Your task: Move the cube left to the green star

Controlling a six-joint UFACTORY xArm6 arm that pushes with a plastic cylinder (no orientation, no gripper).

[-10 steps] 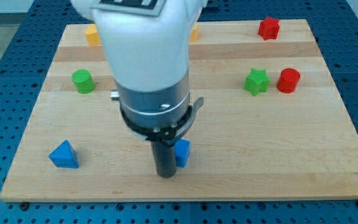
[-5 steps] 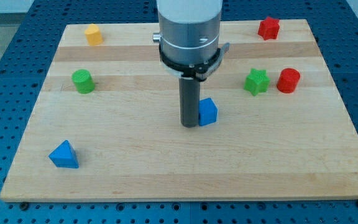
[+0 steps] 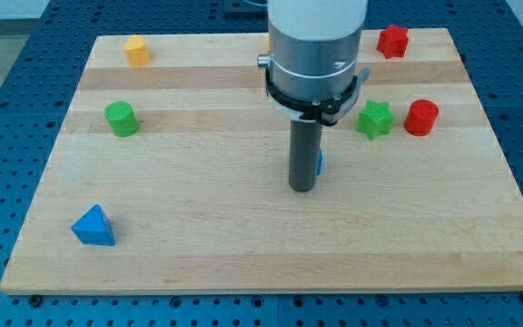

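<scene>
Camera view, frame centre: my tip (image 3: 302,188) touches 1 small blue cube (image 3: 319,163) — mostly hidden — left of the green star (image 3: 375,119); no end effector jaws.

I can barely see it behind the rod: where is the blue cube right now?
The blue cube sits right of the board's centre, mostly hidden behind my tip, below-left of the green star.

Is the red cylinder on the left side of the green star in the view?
No, the red cylinder stands on the view's right of the green star, close beside it.
</scene>
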